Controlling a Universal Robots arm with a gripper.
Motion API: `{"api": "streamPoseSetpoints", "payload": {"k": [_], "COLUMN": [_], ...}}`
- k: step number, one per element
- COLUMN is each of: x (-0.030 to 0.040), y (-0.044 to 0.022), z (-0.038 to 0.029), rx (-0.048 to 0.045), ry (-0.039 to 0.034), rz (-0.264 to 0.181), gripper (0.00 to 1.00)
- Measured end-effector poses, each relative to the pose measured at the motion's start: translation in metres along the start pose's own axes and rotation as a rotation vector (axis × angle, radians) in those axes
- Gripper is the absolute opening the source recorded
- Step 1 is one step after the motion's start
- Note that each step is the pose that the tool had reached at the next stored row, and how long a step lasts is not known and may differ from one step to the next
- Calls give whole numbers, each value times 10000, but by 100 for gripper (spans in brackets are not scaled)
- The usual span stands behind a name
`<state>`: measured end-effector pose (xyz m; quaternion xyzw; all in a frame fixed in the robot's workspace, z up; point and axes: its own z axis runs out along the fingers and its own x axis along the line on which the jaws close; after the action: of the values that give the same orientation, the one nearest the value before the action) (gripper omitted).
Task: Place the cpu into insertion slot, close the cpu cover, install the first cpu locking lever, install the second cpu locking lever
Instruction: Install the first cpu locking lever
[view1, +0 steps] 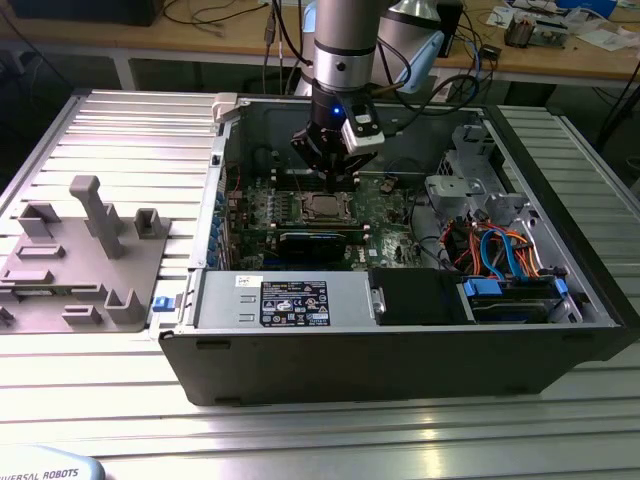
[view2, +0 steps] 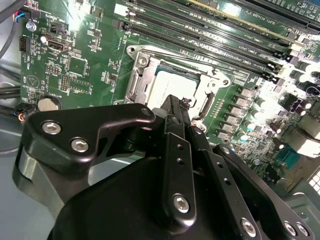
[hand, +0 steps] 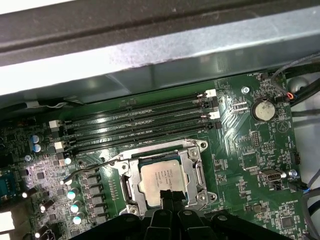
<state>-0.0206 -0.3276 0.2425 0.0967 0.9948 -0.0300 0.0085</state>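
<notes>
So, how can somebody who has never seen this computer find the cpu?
Look inside the open dark grey computer case at the green circuit board. Below the long black memory slots sits a square silvery metal frame. The small flat silver-grey square chip inside it is the cpu, the board's one plain metal square, just ahead of the black gripper.

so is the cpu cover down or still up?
Down. In the first wrist view the cpu cover lies flat, framing the cpu seated in the insertion slot.

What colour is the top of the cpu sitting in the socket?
Dull silver-grey; the cpu shows best in the first wrist view.
</notes>
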Motion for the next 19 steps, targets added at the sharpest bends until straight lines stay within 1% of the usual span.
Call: {"api": "streamPoseSetpoints", "payload": {"k": [19], "x": [0], "y": [0], "z": [0], "rx": [-9], "ry": [-23], "rz": [-396], "gripper": [11]}}
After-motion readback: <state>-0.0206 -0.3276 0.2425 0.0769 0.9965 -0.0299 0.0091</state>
